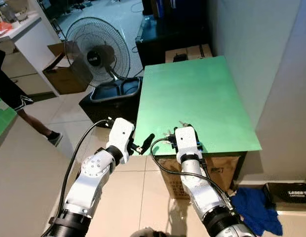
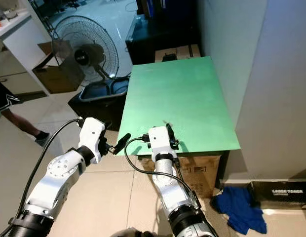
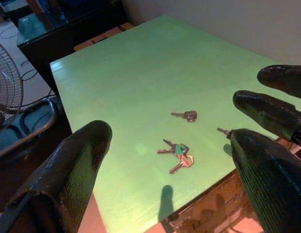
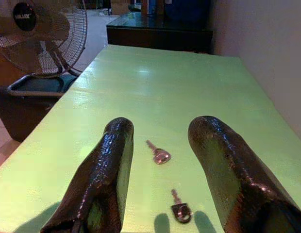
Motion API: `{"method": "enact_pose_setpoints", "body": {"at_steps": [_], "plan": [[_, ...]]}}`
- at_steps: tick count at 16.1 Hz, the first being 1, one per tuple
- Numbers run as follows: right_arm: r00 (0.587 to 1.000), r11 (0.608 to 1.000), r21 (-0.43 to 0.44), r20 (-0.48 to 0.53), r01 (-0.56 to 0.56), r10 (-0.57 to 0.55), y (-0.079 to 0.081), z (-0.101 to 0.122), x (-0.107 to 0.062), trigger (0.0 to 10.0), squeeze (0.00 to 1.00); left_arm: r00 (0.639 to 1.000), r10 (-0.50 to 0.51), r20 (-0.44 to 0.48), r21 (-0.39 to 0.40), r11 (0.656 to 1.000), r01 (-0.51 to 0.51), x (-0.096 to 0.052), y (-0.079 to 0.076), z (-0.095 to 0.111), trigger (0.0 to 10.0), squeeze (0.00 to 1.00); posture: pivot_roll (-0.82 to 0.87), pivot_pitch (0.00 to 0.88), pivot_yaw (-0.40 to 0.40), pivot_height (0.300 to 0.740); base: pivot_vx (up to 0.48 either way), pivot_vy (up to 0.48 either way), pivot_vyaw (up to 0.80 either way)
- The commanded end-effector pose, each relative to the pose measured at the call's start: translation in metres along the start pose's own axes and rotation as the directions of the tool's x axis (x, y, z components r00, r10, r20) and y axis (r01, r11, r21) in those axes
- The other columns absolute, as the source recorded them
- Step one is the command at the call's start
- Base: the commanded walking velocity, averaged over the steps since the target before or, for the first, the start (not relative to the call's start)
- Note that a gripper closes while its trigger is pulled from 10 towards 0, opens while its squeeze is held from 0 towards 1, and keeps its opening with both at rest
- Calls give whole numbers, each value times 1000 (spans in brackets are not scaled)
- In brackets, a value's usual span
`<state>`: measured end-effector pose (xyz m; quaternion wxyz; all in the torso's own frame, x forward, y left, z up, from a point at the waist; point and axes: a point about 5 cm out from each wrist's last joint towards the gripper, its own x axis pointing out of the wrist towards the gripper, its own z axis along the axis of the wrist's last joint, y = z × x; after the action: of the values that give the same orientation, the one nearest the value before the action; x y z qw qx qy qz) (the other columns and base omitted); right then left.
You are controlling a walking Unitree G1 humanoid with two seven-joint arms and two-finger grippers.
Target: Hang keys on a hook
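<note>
Both my fingers' gaps wide, empty; keys (image 3: 178, 154) flat on worktop (image 1: 202, 94), light, slippery metal. Pinch at ring, I'd say.

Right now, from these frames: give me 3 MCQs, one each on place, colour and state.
1. Where do the keys lie?
A. on the floor
B. on the table near its front edge
C. on the fan

2. What colour is the table top?
A. green
B. red
C. white

3. How is the right gripper?
A. shut on a key
B. open over the keys
C. hanging by the floor

Answers:
1 B: the bunch and a single key lie on the table near its front edge.
2 A: the top is plain green in the eye views.
3 B: the right gripper has its fingers apart, with a key on the table between them, untouched.
</note>
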<state>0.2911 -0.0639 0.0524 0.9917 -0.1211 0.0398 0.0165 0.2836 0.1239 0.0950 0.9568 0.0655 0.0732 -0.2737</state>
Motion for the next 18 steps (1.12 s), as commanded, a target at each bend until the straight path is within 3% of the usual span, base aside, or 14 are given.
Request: {"method": "enact_pose_setpoints", "body": {"at_steps": [1, 5, 9, 11, 12, 14, 16, 18], "plan": [[999, 999, 34, 9, -38, 38, 17, 3, -6, 10000, 0, 1000, 18, -1, 7, 1000, -18, 0, 3, 0, 10000, 0, -144, 6, 244, 740, 0, -435, 0], [998, 998, 29, -1, -58, 58, 18, 0, -8, 10000, 0, 999, 42, -16, -8, 999, -42, -3, 4, -4, 10000, 0, -128, 9, 227, 740, 0, -425, 0], [994, 994, 32, 16, -105, 104, 22, 1, -11, 10000, 0, 994, 101, -50, -11, 995, -102, -5, 12, -12, 10000, 0, -118, 3, 207, 740, 0, 0, 0], [993, 992, 45, 36, -117, 115, 16, 1, -18, 10000, 0, 988, 151, -28, -72, 986, -153, -11, 29, -17, 10000, 0, -128, 3, 197, 740, 0, 0, 0], [993, 993, 51, 48, -111, 108, 7, -2, -25, 10000, 0, 981, 192, -19, -67, 979, -193, -20, 49, -24, 10000, 0, -135, 0, 191, 740, 0, 0, 0], [996, 995, 46, 37, -85, 83, -8, -10, -34, 10000, 0, 990, 133, -43, -117, 984, -137, -31, 63, -42, 10000, 0, -166, 0, 181, 740, 0, 0, 0], [996, 996, 43, 35, -79, 77, -11, -11, -36, 10000, 0, 995, 63, -76, -171, 982, -75, -32, 61, -51, 10000, 0, -183, 0, 189, 740, 0, 0, 0], [997, 997, 41, 38, -72, 71, -14, -10, -36, 10000, 0, 993, 69, -96, -161, 983, -84, -32, 65, -54, 10000, 0, -192, 0, 195, 740, 0, 0, 0]]}}
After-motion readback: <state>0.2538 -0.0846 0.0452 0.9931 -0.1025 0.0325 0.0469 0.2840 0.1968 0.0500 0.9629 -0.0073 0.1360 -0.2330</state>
